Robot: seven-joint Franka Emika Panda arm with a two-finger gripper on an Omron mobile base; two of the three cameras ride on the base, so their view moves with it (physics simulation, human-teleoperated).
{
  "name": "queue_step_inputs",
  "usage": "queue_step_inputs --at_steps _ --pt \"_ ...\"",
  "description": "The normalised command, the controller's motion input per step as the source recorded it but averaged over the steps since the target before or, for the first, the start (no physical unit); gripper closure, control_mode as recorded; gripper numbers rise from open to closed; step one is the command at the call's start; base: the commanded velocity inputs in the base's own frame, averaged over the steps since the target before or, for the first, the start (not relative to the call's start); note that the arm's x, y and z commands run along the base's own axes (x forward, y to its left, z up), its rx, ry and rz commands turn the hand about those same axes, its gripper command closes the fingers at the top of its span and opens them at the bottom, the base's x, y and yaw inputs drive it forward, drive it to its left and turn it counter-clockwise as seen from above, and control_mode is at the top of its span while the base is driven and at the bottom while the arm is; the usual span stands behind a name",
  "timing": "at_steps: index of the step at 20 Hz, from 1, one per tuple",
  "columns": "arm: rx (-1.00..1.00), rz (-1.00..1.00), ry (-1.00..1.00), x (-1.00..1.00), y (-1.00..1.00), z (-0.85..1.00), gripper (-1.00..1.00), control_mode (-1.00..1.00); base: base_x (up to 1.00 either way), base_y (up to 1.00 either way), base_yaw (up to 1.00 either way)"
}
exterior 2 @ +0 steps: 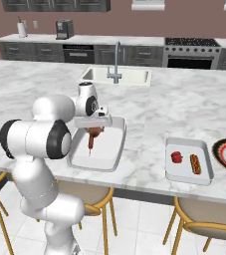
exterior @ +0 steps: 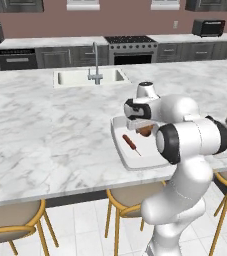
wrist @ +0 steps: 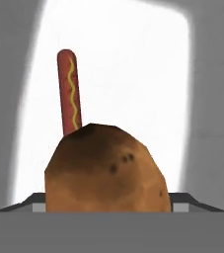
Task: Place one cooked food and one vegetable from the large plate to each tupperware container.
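Potato (wrist: 107,170), brown and lumpy, sits closest to the hand camera, right between the two-finger gripper (exterior 2: 94,130) and the tray floor; the jaws stand wide around it, and I judge the gripper is clamped on the potato rather than empty, though the fingertips themselves are hidden behind it. Beyond the potato a hot dog (wrist: 69,91) with a yellow mustard squiggle lies on the white floor of the near tupperware container (exterior 2: 112,155); from the base views the gripper hangs low over that container's back half, with the hot dog just in front of it. Well off to the robot's right stands the second tupperware container (exterior 2: 205,173), holding a red pepper (exterior 2: 176,157) and a bun-wrapped hot dog (exterior 2: 195,164); the large plate (exterior 2: 223,151) sits at the counter's right edge beside it.

Risks, as I judge them: released from a height, the rounded potato may roll, knock the hot dog or climb the low rim; released too near the back wall, it may tip out onto the marble counter (exterior 2: 184,107); a hasty lift could drag it along if the fingers open unevenly.
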Motion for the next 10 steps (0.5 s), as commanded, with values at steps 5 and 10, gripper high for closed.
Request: queue_step_inputs --at_steps 5,10 --pt "0.00 0.00 0.11 0.46 -0.22 -0.52 1.00 -1.00 0.00 0.00 0.00" --pt "0.00 0.00 0.04 0.43 -0.13 -0.39 1.00 -1.00 0.00 0.00 0.00"
